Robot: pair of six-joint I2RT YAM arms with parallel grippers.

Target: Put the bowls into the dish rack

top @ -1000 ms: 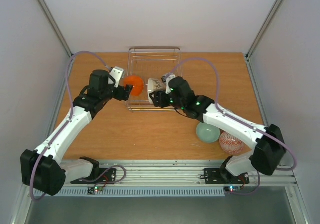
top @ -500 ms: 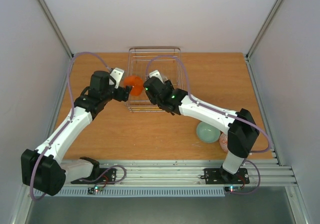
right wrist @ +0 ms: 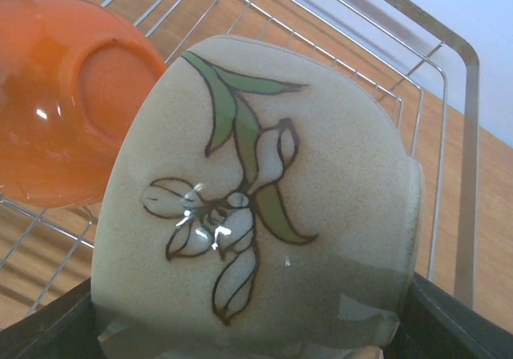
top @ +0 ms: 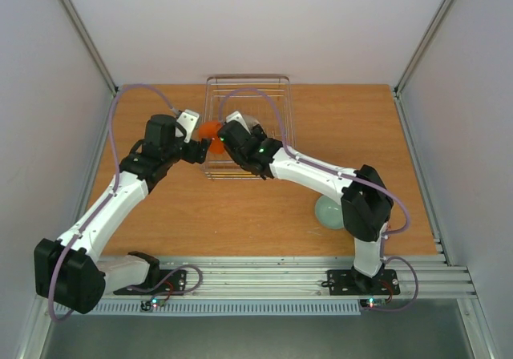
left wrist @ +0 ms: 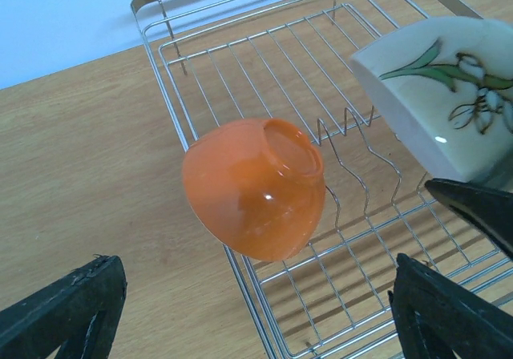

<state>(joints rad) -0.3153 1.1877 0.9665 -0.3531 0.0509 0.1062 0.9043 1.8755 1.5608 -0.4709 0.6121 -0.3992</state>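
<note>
Left wrist view has the left gripper (left wrist: 252, 295) spread wide, its two dark fingers (left wrist: 68, 311) far apart at the bottom corners with nothing between them and nothing touching them. Ahead of it the orange bowl (left wrist: 255, 189) lies tipped on its side at the left rim of the dish rack (top: 248, 77), foot ring turned up toward the rack's inside, partly over the wire floor and partly over the table (left wrist: 88, 151). The right gripper (right wrist: 240, 349) is clamped on the flowered bowl (right wrist: 256, 215), a cream bowl painted with green leaves, held tilted over the rack just beside the orange one; whether the two bowls touch cannot be told. A mint-green bowl (top: 327, 212) sits on the table by the right arm, well apart from the rack.
</note>
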